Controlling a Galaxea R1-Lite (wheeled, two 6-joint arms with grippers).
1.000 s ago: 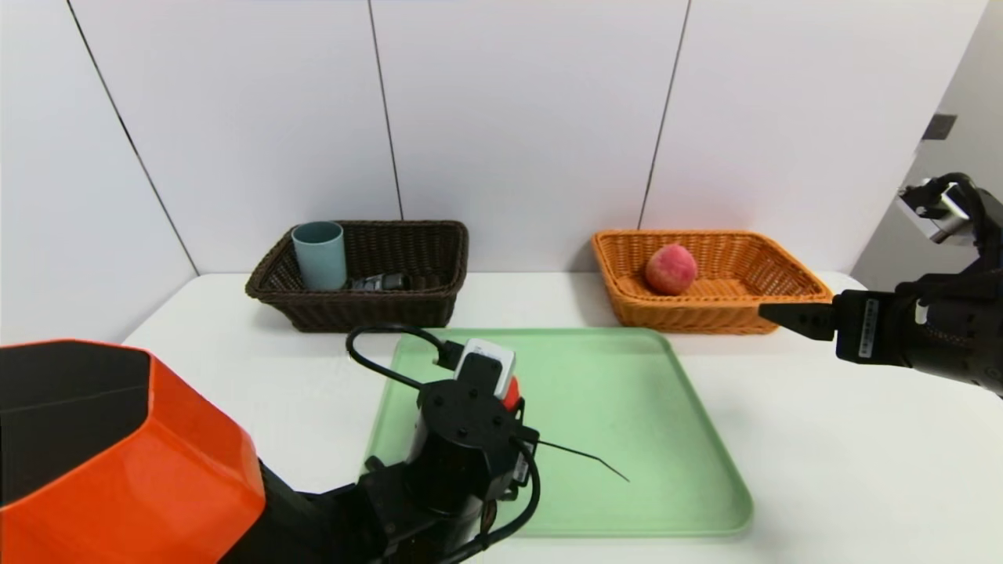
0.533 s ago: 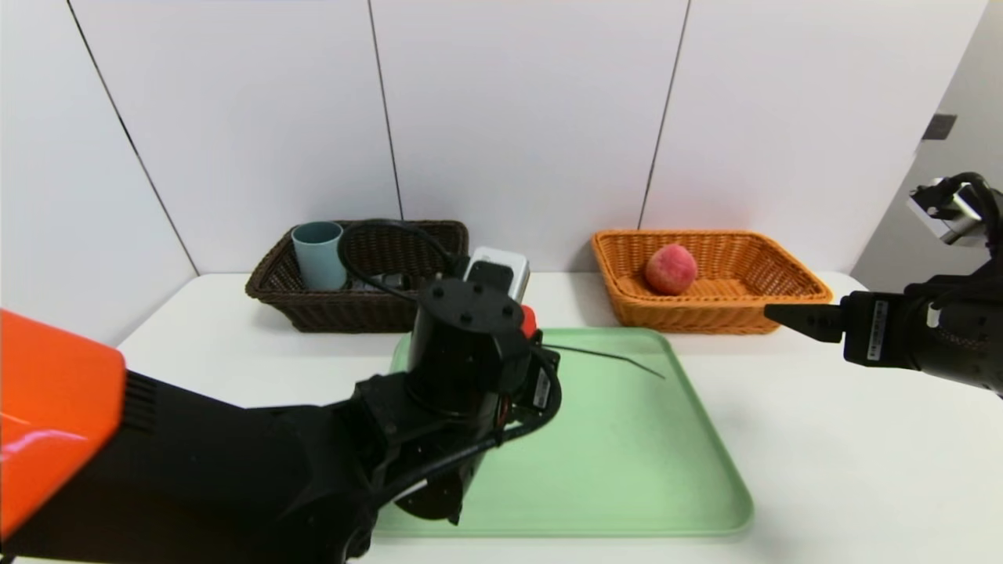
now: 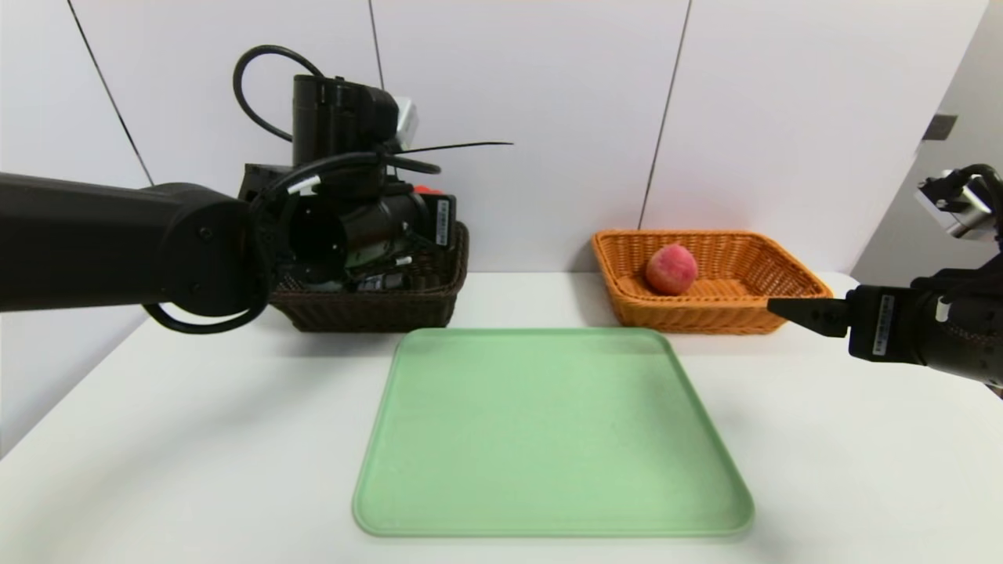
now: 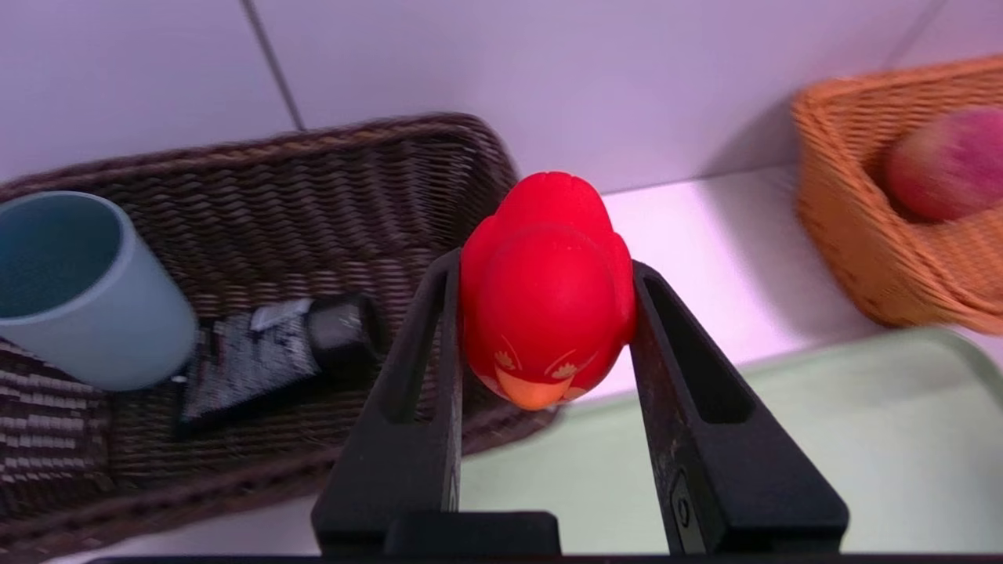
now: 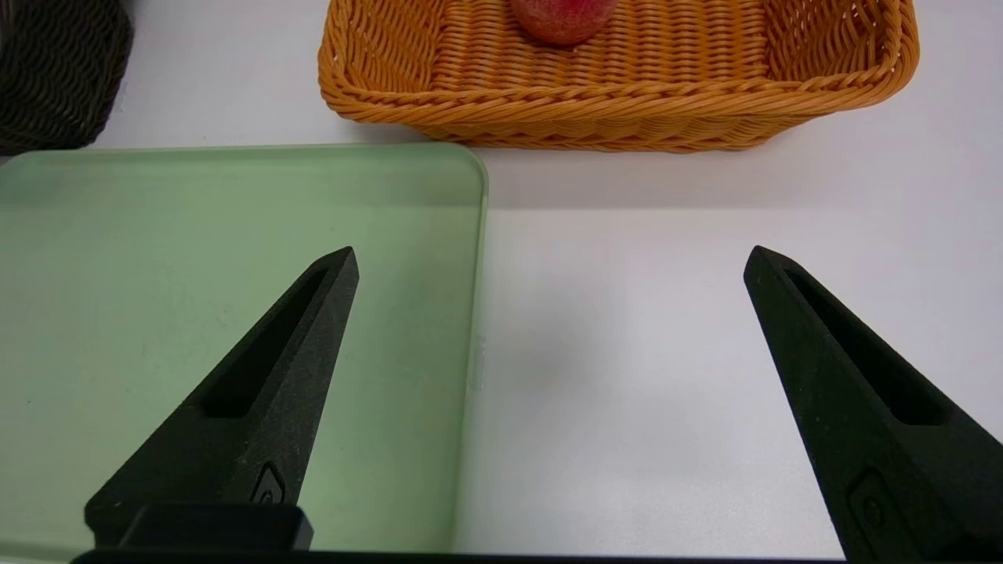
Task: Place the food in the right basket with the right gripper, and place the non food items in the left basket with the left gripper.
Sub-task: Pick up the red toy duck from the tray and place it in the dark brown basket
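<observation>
Nearly finished, I'd say: the peach (image 3: 671, 269) sits in the orange basket (image 3: 783, 270), the cup (image 4: 78, 294) and tube (image 4: 266, 356) lie in the dark basket (image 4: 329, 184), and the left hand (image 4: 544, 313) pinches the red toy (image 4: 548, 290) above that basket's near rim while the right hand (image 5: 548, 329) hangs spread, holding nothing, above the table (image 5: 666, 352).

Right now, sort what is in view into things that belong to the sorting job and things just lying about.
Job:
small glossy red duck toy, clamped in the left hand
dark brown wicker basket
blue-grey plastic cup
black squeeze tube
orange-tan wicker basket
round pink-red peach
open right hand

Lying about:
pale green plastic tray
white table
</observation>
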